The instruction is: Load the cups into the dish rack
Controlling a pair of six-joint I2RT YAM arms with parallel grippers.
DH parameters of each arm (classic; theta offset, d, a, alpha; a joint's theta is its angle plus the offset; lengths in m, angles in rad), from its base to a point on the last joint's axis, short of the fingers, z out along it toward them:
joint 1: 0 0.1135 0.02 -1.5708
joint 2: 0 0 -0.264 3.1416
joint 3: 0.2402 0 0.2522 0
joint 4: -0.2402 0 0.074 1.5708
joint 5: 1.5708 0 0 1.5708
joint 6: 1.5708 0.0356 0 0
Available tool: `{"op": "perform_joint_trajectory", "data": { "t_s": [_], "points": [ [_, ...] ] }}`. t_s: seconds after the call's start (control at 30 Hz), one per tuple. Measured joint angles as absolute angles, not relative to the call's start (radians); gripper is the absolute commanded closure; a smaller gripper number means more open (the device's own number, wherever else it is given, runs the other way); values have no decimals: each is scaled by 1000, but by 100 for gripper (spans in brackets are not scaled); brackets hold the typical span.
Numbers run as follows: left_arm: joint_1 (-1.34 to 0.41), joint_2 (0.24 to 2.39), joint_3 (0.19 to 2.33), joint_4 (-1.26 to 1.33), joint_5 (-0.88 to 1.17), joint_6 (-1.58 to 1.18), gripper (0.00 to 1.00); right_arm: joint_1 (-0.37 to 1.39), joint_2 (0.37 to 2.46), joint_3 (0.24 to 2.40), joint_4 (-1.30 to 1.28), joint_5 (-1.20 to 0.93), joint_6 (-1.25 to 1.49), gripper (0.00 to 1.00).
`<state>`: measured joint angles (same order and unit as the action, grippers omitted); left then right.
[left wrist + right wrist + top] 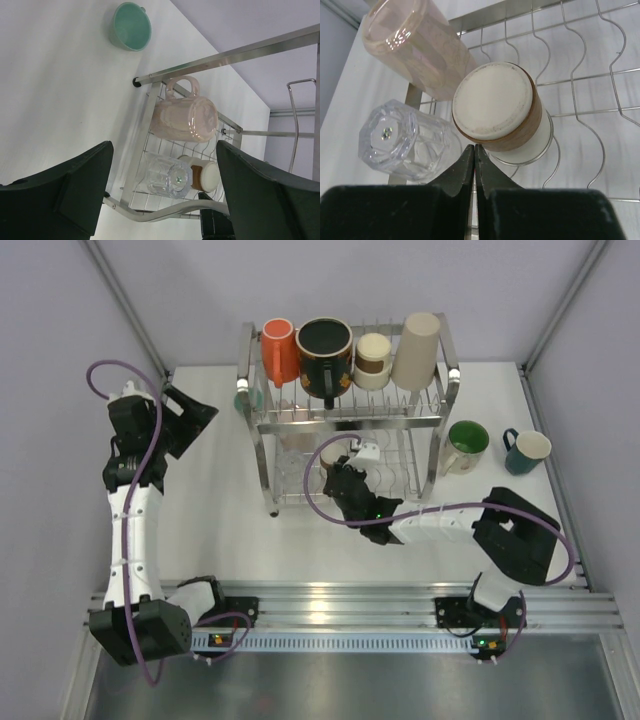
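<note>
At the bottom centre of the right wrist view, the right pincer (474,155) is pressed fully shut on nothing. Just beyond its tips the brown-cream cup (495,105) stands upside down in the dish rack (345,421), with the clear cup (395,140) at left and the pink mug (415,45) farther up-left. The left pincer (195,412) gapes wide, empty, left of the rack.

The top camera looks down on the whole counter (215,500) from behind. Both wrist cameras face the dish rack (225,54) closely, sharing the clear glass (402,135).
</note>
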<state>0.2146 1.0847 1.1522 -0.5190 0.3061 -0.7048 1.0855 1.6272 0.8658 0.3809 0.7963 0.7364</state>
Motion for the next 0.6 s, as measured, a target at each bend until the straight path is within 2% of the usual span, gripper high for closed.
{"op": "perform_joint_trajectory", "data": {
  "t_s": [0.6],
  "points": [
    [215,1093,1131,-473,272,-717,12,977,1733,843,722,707,622,100]
  ]
}}
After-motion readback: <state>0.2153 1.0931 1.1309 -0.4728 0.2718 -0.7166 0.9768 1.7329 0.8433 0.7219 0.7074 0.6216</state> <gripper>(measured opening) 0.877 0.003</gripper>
